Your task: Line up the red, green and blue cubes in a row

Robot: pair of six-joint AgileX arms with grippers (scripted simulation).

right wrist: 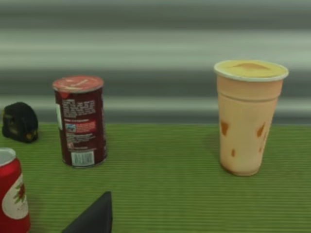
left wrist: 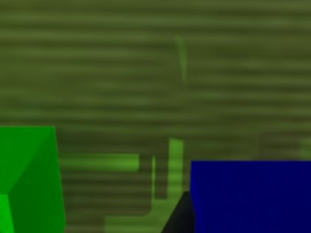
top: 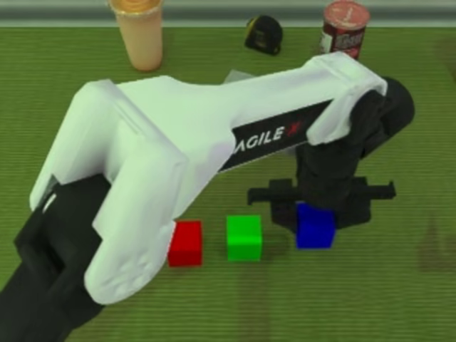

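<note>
Blue cube (top: 315, 226) sits gripped in my left jaws; I should release level with green cube (top: 244, 237).

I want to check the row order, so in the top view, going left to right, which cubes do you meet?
red cube → green cube → blue cube, which sits under the left hand.

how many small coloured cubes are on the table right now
3, in a row on the green mat: red cube at the top view's left, green cube in the middle, blue cube at the right by the left gripper. The arm could hide others.
</note>
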